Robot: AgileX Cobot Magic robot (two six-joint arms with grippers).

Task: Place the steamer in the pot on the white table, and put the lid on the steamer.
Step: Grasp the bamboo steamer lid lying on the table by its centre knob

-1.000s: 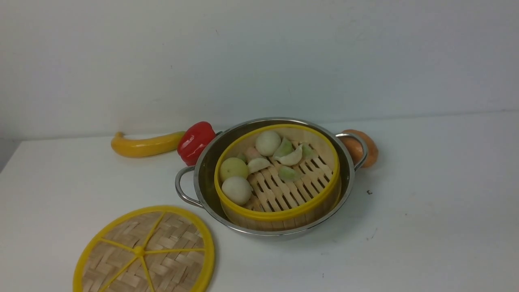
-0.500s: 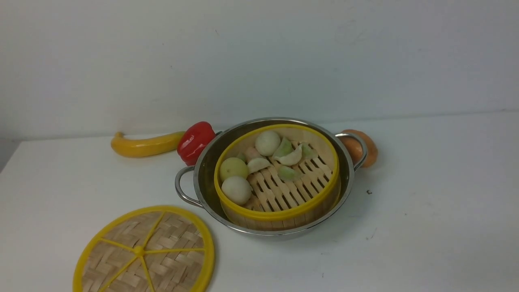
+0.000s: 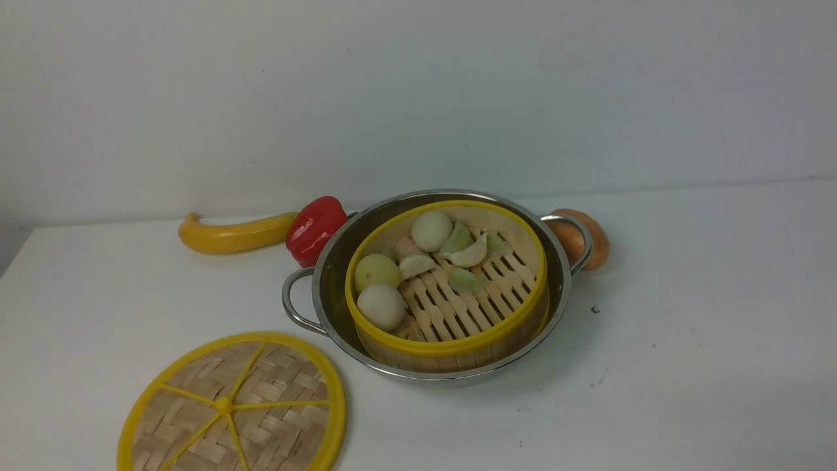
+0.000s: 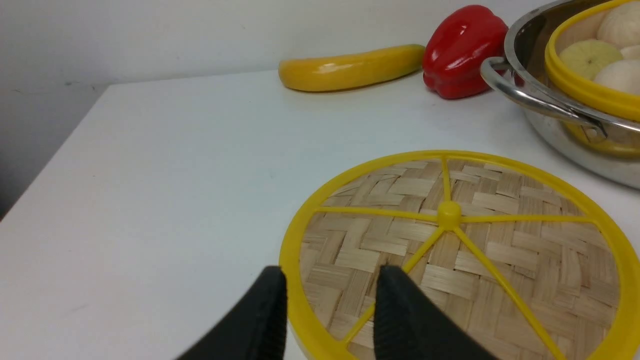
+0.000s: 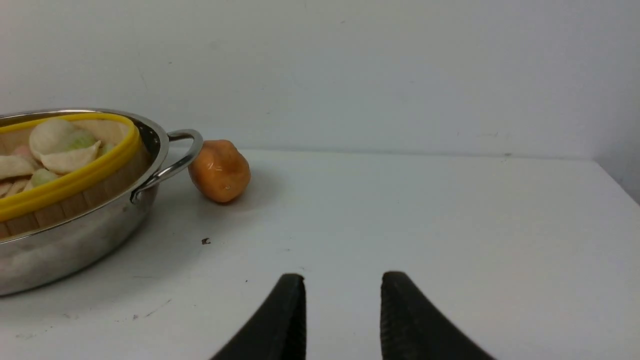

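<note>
Although already seated inside the wide shallow stainless-steel pot [image 3: 327, 294] on the plain white table [image 3: 686, 379], sits off-centre, closer to the near wall: round bamboo steamer with yellow rim and slatted floor [image 3: 458, 314], loaded with pale toy buns and dumplings [image 3: 431, 230]. Lacks its cover, the flat woven-bamboo lid with thick yellow rim and five spokes [image 3: 232, 405], lying on the table near left, apart from the pot. Shows the left gripper [image 4: 327, 272] with black jaws parted in the air short of the lid's edge, clamping nothing; shows the right gripper [image 5: 342, 280] likewise parted over bare table. Probably risks a thin edge pinch letting the lid droop or slip during lifting, clipping the pot's steel loop handle [image 4: 540, 97], or landing skewed on that off-centre rim. Could also knock the glossy red toy pepper [image 3: 316, 229] just beside the pot.
</note>
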